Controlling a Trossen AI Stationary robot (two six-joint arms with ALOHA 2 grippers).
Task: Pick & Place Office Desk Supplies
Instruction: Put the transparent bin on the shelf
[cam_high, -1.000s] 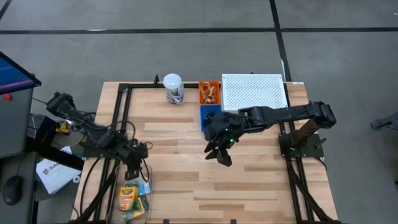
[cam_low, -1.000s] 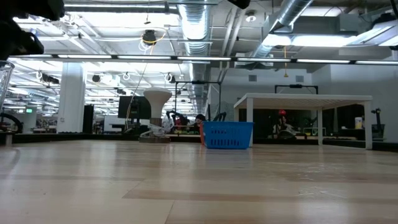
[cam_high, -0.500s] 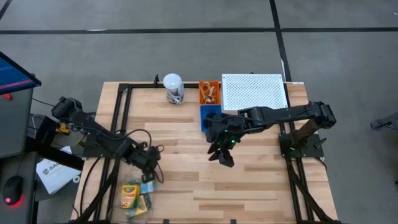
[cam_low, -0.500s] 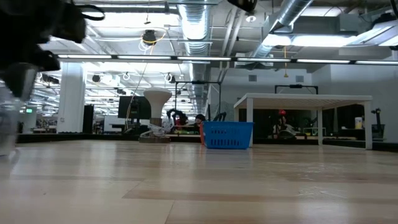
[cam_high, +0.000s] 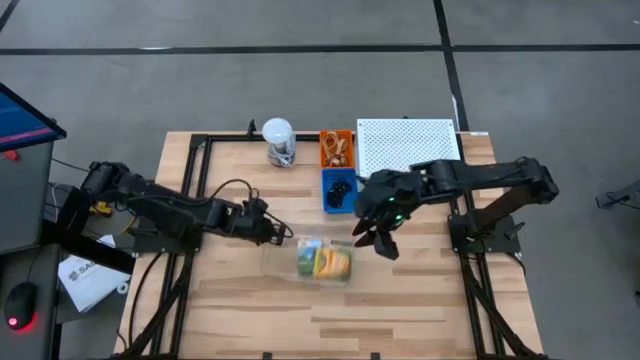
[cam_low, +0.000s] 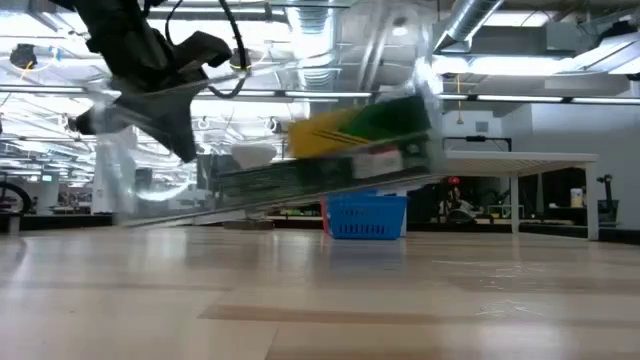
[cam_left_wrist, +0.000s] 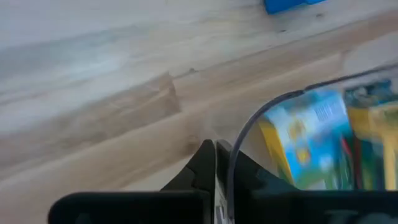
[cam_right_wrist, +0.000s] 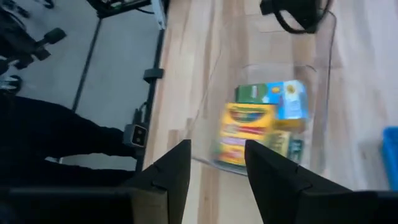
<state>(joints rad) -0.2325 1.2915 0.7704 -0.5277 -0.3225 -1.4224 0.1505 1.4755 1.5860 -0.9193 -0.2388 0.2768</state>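
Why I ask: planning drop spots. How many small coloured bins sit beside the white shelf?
2: an orange bin beside the white shelf, and a blue bin beside it, nearer the table's middle. None seems hidden.

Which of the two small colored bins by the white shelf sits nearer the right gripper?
The blue bin, directly beside the right gripper; the orange bin sits behind it, toward the table's back edge.

Left gripper (cam_high: 283, 234) reaches toward mid-bench (cam_high: 420, 310), jaws pinched on the edge of a clear tray (cam_high: 300, 258) holding crayon boxes (cam_high: 325, 262). Right gripper (cam_high: 378, 243) hovers just beside the tray, jaws parted. Along the far edge: white-lidded jar (cam_high: 278, 141), orange bin (cam_high: 336, 148), blue bin (cam_high: 337, 189), white perforated shelf (cam_high: 409, 147).
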